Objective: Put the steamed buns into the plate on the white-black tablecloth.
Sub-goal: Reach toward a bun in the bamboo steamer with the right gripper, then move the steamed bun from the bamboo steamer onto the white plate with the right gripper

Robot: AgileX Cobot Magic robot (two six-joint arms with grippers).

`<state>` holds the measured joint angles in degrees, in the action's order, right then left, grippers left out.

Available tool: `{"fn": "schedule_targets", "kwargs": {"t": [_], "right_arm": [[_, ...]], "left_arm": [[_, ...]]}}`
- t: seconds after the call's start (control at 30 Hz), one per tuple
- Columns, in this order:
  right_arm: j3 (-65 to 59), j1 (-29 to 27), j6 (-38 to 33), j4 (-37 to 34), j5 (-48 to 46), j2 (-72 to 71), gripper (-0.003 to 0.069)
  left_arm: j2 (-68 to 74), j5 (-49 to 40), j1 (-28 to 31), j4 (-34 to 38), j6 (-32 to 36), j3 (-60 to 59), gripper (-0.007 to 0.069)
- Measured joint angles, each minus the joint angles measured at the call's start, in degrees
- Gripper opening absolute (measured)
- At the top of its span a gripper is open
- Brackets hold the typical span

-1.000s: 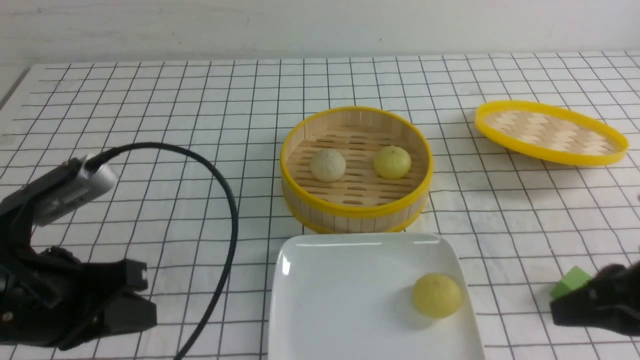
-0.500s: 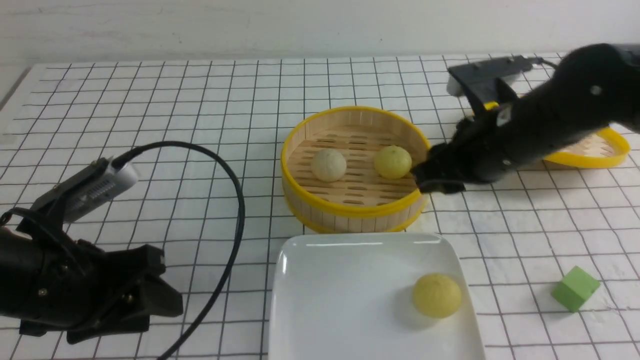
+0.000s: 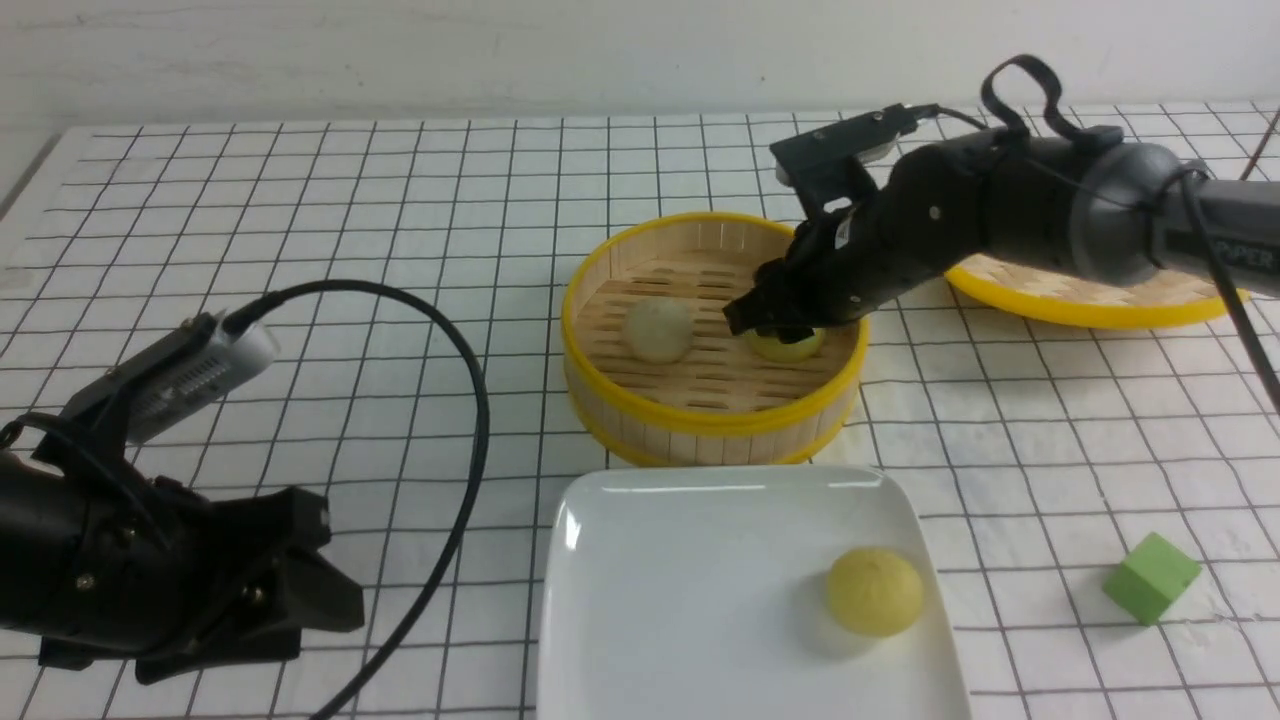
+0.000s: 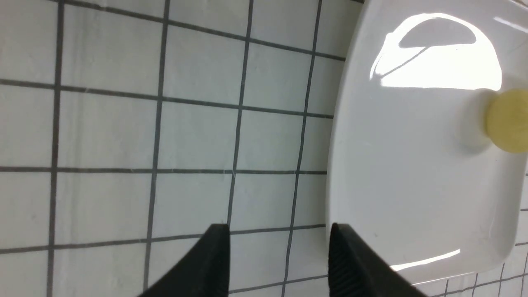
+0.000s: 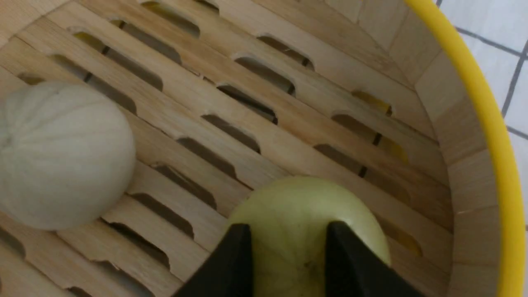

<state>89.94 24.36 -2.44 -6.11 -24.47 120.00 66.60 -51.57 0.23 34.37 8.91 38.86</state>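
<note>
Surface: white-black tablecloth (image 3: pixel 300 220), a white ground ruled with thin dark lines, lying beneath all the items listed here.
Room: pale, plain wall (image 3: pixel 400 50) beyond the far edge of the table.
Steamer: round, yellow-rimmed bamboo steamer (image 3: pixel 600 385) with a slatted floor, standing upright just beyond the plate.
Lid: woven lid (image 3: pixel 1100 310), yellow-edged, to the right of the steamer, partly hidden by my right arm (image 3: pixel 1090 205).
Cube: green cube (image 3: pixel 1153 578), on the cloth to the right of the plate, apart from it.
Right gripper: my right gripper (image 5: pixel 288 227) is lowered into the right part of the steamer. Its two fingers stand apart over the pale yellow bun (image 5: pixel 297 202), with part of the bun visible between them. I cannot tell whether they are clamped on it or merely around it.
Left gripper: my left gripper (image 4: pixel 279 227) has its fingers well parted, with nothing between them; it is positioned to the left of the plate.
Bun, beige-white: the beige-white bun (image 3: pixel 657 330) rests on the slats, to the left of my right gripper and apart from it.
Bun, plated: another yellow bun (image 3: pixel 875 592) sits on the right part of the plate.
Plate: glossy white plate (image 3: pixel 680 600), rounded corners, nearer to me than the steamer.
</note>
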Motion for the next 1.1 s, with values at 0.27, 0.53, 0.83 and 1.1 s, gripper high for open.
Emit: {"fn": "schedule_targets", "kwargs": {"t": [0.27,0.53,0.83,1.1], "right_arm": [[-0.02,0.05,0.00,0.05,-8.31,-7.54,0.0012],[-11.94,1.71,0.04,-8.95,-21.46,-34.48,0.0012],[-45.37,13.52,0.04,-15.45,-7.11,-42.13,0.0015],[-52.63,16.23,0.04,-15.27,4.84,-36.28,0.0074]], "left_arm": [[0.00,0.12,0.00,0.00,0.00,0.00,0.0272],[0.00,0.37,0.00,0.52,0.00,0.00,0.0249],[0.00,1.23,0.00,0.56,0.00,0.00,0.0249],[0.00,2.11,0.00,0.56,0.00,0.00,0.0249]]}}
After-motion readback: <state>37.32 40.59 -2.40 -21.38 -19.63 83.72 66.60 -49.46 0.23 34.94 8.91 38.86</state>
